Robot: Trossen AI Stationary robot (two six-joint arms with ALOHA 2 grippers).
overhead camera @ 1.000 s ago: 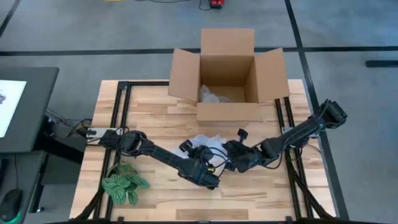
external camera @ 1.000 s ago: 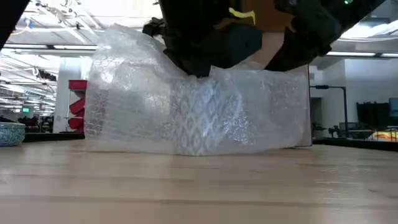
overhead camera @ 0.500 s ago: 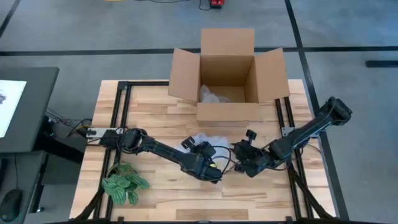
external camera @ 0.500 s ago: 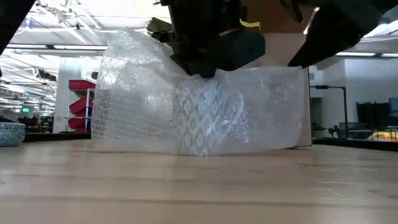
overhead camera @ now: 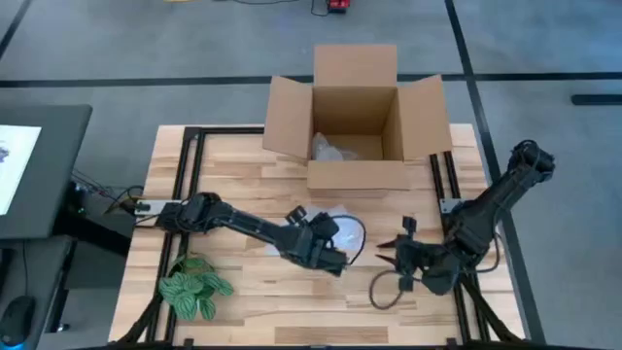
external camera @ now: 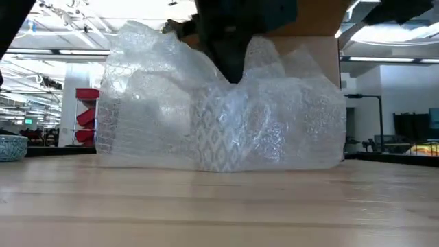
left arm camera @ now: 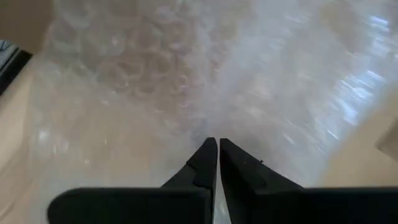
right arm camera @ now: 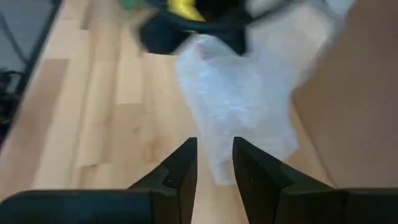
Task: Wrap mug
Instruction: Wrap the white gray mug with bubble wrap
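The mug (external camera: pixel 221 134), patterned white and grey, stands on the table inside a loose bundle of clear bubble wrap (external camera: pixel 171 103), (overhead camera: pixel 338 224) at the table's middle. My left gripper (overhead camera: pixel 328 255), (left arm camera: pixel 217 149) comes down onto the bundle's top and is shut on the wrap. My right gripper (overhead camera: pixel 383 255), (right arm camera: pixel 214 149) stands open to the right of the bundle, clear of it, pointing at it. The bundle's lower edge rests on the tabletop. My left gripper pinches the bubble wrap (left arm camera: pixel 214 132) between its two fingers at the top of the bundle, above the mug. It comes from above, slanting down (external camera: pixel 233 65). How many layers it has cannot be told. The bundle stays on the table, the wrap puffed up on both sides.
An open cardboard box (overhead camera: pixel 356 126) with some wrap inside stands at the far edge behind the bundle. A green plant (overhead camera: pixel 194 288) lies at the near left corner. A dark cable loops on the table by the right arm (overhead camera: pixel 381 290). Bare wood lies near the front edge.
My right gripper has drawn off the wrap toward the table's right and near edges and left the low view. The wrap's right side, freed, has sprung up higher. My left gripper has shifted slightly toward the far edge and stays on the bundle's top.
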